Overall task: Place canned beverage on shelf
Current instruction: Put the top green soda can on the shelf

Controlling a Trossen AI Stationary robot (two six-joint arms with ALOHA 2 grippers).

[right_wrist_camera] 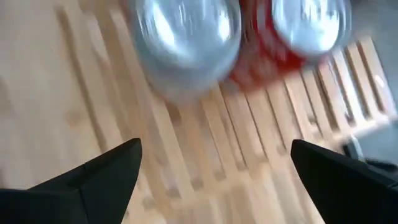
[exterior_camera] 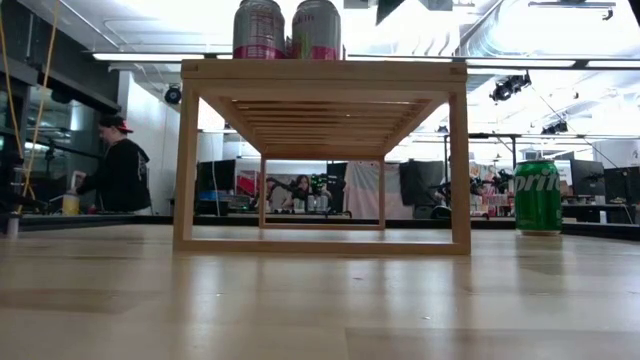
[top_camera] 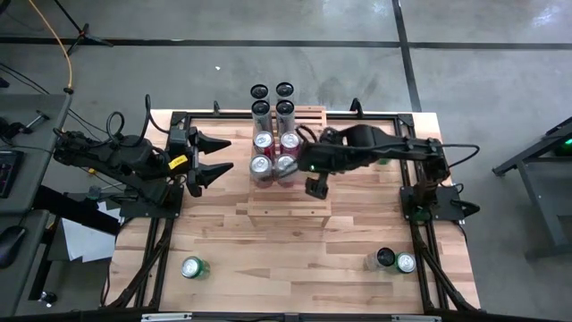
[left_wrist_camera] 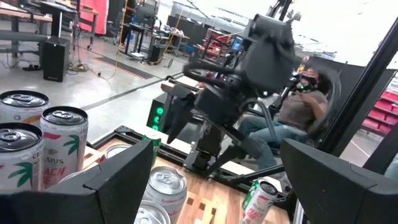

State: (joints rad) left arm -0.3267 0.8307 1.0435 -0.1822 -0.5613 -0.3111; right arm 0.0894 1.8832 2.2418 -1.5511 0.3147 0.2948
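Note:
The shelf (top_camera: pixel 288 207) is a pale slatted wooden rack in the middle of the table; in the low view it stands as an open frame (exterior_camera: pixel 320 75). Several cans stand on its top toward the far side, among them silver-topped ones (top_camera: pixel 274 152) and dark-topped ones (top_camera: pixel 272 100). Two of them show in the low view (exterior_camera: pixel 288 30). My right gripper (top_camera: pixel 304 170) hangs open over the slats (right_wrist_camera: pixel 205 155), slanting down, just right of the nearest cans (right_wrist_camera: pixel 186 37). My left gripper (top_camera: pixel 222 156) waits open and level, left of the cans (left_wrist_camera: pixel 62 143).
A green can (top_camera: pixel 192 267) stands near the table's front left corner. Two more cans (top_camera: pixel 395 261) stand near the front right. A green can (exterior_camera: pixel 538 197) shows beside the shelf in the low view. People (left_wrist_camera: pixel 305 106) are in the room beyond the table.

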